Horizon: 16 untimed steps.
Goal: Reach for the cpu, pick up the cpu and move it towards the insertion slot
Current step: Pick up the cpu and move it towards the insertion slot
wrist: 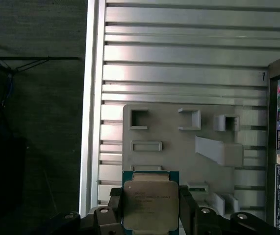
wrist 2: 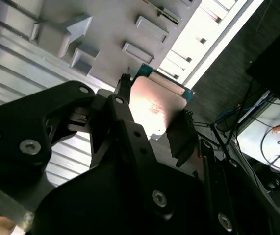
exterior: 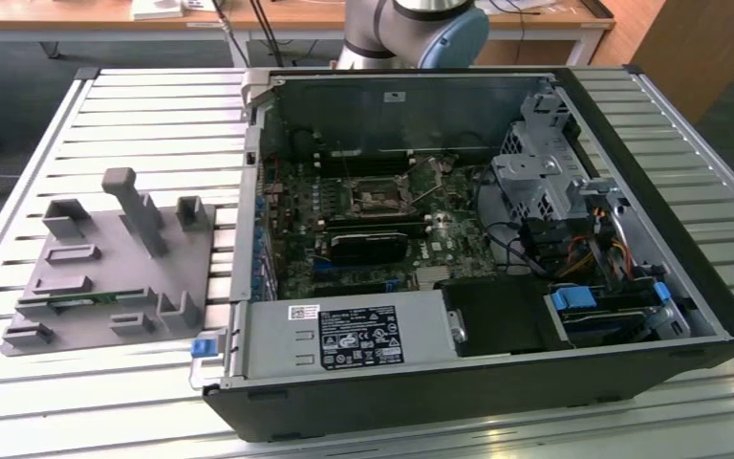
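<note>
**Cpu (wrist: pixel 148 198) clamped in the claw (wrist: pixel 150 209) over the grey tray (wrist: pixel 179 147)**

You have the cpu gripped. In the first wrist view the claw's two dark fingers (wrist: pixel 116 210) press on opposite edges of the chip. Its silvery lid faces the camera and a thin green border shows around the lid. In the second wrist view you see the cpu's (wrist 2: pixel 152 110) flat pale lid between the same fingers (wrist 2: pixel 183 137), with the claw (wrist 2: pixel 152 117) closed tight on it.

The grey tray lies behind the chip in both wrist views, and its raised blocks and shallow recesses (wrist 2: pixel 105 24) are plain to see. The chip sits over the tray's edge.

In the exterior view the tray (exterior: pixel 99 277) rests on the slatted metal worktop (exterior: pixel 150 105), on the exterior view's left of the open computer case (exterior: pixel 469 382). A thin green memory stick (exterior: pixel 87 299) lies in one of its recesses.

The insertion slot (exterior: pixel 377 196) sits on the board inside the case. It is a dark square with a shiny frame, just beside a larger black block (exterior: pixel 367 244). It is well apart from the tray. The arm's base (exterior: pixel 412 29) stands behind the case.
</note>
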Each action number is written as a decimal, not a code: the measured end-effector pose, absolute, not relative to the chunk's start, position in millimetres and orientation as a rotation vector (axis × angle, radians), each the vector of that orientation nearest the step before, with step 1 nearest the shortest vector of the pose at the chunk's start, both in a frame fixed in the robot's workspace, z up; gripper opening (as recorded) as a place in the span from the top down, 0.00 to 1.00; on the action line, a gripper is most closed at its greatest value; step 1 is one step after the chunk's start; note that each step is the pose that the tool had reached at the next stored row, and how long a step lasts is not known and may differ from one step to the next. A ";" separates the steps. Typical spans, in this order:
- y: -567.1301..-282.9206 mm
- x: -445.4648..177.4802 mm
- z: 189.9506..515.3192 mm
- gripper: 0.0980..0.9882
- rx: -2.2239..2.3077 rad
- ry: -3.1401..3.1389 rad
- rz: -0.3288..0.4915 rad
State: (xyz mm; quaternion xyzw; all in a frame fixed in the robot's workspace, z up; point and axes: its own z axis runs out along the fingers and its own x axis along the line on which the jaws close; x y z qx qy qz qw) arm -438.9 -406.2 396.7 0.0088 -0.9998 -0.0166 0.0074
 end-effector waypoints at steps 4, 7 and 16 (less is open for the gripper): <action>-406.3 -431.6 396.8 0.50 0.027 -3.126 -0.052; -406.3 -426.5 396.8 0.50 0.027 -3.126 -0.052; -406.3 -400.8 396.4 0.50 0.027 -3.126 -0.052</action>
